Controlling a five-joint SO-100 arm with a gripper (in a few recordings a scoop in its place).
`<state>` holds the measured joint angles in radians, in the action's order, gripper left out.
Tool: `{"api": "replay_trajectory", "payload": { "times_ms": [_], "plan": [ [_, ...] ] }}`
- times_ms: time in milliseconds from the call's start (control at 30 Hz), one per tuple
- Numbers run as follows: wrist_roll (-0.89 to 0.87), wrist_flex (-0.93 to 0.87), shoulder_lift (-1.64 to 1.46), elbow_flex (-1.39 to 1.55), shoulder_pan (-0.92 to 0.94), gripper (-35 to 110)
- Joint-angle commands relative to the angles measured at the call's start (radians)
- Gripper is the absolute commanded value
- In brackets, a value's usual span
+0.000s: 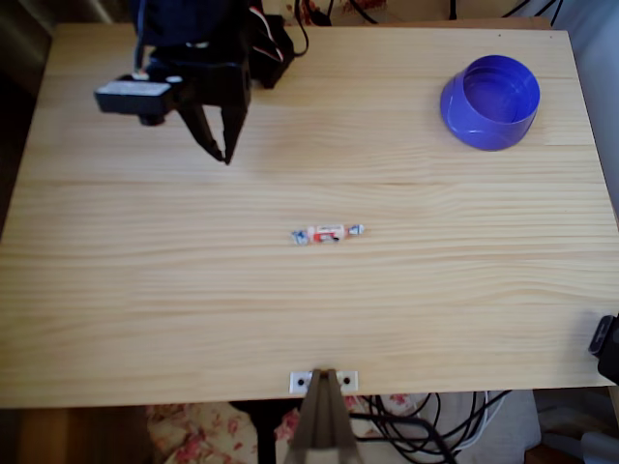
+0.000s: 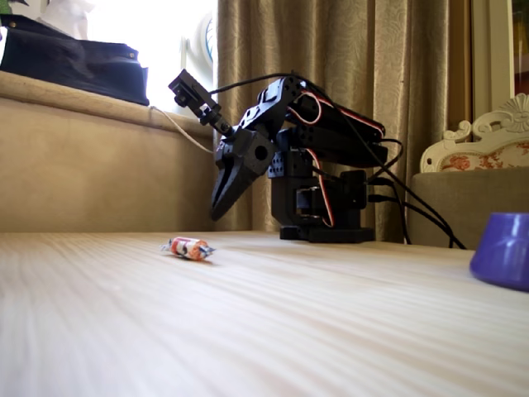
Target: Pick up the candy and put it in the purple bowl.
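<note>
The candy (image 1: 327,233) lies flat near the middle of the wooden table, white and red with twisted silvery ends; in the fixed view the candy (image 2: 188,247) rests alone on the wood. The purple bowl (image 1: 459,111) stands upright at the far right corner, and its side (image 2: 502,250) shows at the right edge of the fixed view. My black gripper (image 1: 222,158) hangs above the far left of the table, pointing down, its fingers together with nothing between them. In the fixed view the gripper (image 2: 215,214) is well behind the candy and off the table surface.
The arm's base (image 2: 318,207) sits at the table's far edge with cables trailing behind it. A small metal bracket (image 1: 324,381) is fixed at the near edge. A black object (image 1: 607,346) pokes in at the lower right.
</note>
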<state>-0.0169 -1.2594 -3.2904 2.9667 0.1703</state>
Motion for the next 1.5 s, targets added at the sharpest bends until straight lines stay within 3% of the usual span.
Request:
{"api": "replay_trajectory", "payload": {
  "times_ms": [0, 1300, 1467],
  "plan": [
    [0.057, 0.02, -0.009, 0.0, -0.064, 1],
    [0.1, 0.02, -0.009, 0.002, -0.117, -1],
    [0.048, 0.021, -0.009, 0.002, -0.052, -1]
  ]
}}
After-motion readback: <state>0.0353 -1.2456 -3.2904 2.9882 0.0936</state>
